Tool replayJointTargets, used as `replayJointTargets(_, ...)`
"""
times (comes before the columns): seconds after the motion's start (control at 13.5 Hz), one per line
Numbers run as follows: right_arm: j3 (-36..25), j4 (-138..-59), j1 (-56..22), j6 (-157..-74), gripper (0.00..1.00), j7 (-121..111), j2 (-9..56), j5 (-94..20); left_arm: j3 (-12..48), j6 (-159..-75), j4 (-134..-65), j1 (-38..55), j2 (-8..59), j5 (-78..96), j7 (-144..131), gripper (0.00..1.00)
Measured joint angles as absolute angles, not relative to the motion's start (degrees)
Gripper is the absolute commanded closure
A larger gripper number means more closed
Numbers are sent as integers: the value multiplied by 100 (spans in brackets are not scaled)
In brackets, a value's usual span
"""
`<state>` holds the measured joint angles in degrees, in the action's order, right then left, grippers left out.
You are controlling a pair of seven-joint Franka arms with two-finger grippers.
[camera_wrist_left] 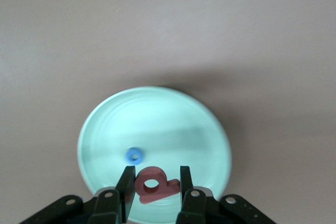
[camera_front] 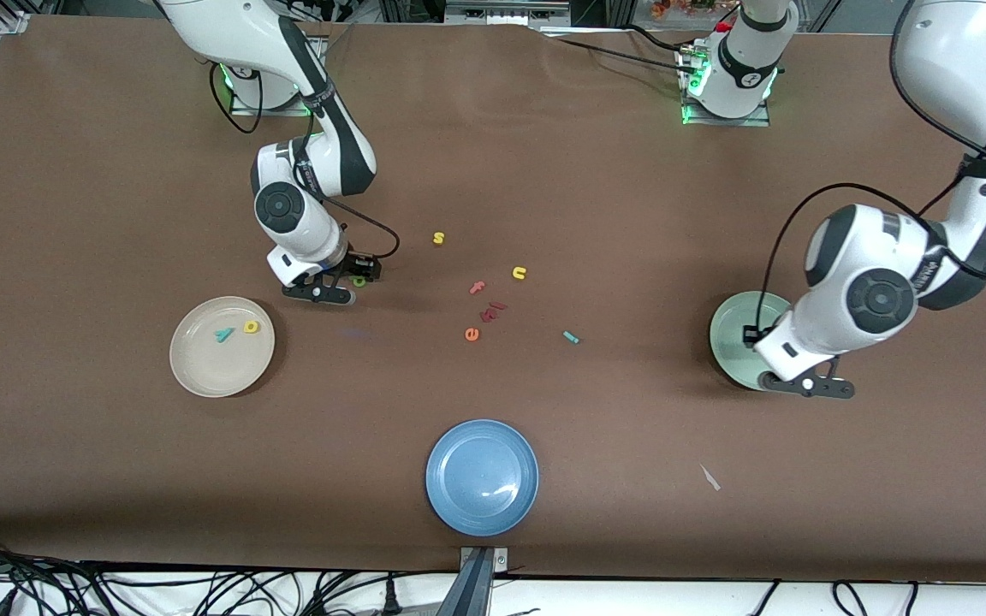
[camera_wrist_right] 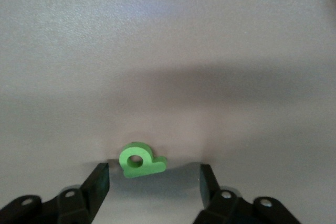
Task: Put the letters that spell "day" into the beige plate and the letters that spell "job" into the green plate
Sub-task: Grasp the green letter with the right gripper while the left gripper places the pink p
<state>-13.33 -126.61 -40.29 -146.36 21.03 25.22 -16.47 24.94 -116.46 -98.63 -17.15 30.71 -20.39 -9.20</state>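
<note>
My left gripper (camera_front: 808, 387) (camera_wrist_left: 155, 182) hangs over the green plate (camera_front: 733, 334) (camera_wrist_left: 157, 119), shut on the pink-red b (camera_wrist_left: 153, 184). The blue o (camera_wrist_left: 134, 156) lies in that plate. My right gripper (camera_front: 326, 293) (camera_wrist_right: 153, 184) is low over the table and open. The bright green d (camera_front: 359, 281) (camera_wrist_right: 140, 161) lies flat just ahead of its fingertips, touching neither finger. The beige plate (camera_front: 202, 376) holds the teal y (camera_front: 223, 334) and the yellow rounded letter (camera_front: 251, 327). The teal j (camera_front: 571, 337) lies on the table mid-way between the plates.
Loose letters lie at mid-table: a yellow s (camera_front: 438, 238), a yellow u (camera_front: 519, 273), a pink f (camera_front: 478, 287), an orange e (camera_front: 472, 334) and dark red pieces (camera_front: 493, 310). A blue plate (camera_front: 482, 476) sits nearest the front camera.
</note>
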Motion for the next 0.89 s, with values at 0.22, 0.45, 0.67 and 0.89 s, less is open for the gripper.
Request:
replayJointTargets(0.22, -1333, -12651, -4032, -14657, 29, 2100, 2535, -1647, 2495, -11703, -10156, -1941, 3337, -2038, -785, 71)
replayJointTargets(0.45, -1333, -12633, -4032, -14687, 37, 2060, 2584, -1646, 2512, -11905, -10224, -1927, 3672, -2038, -793, 52)
replayJointTargets(0.67, -1340, -12612, -4032, -14690, 46, 2028, 2591, -1645, 2520, -11924, -10219, -1927, 3731, -2038, -806, 0)
replayJointTargets(0.89, -1343, -12597, -4032, -14690, 51, 2022, 2591, -1644, 2627, -11957, -10051, -1925, 3718, -1956, -979, 0)
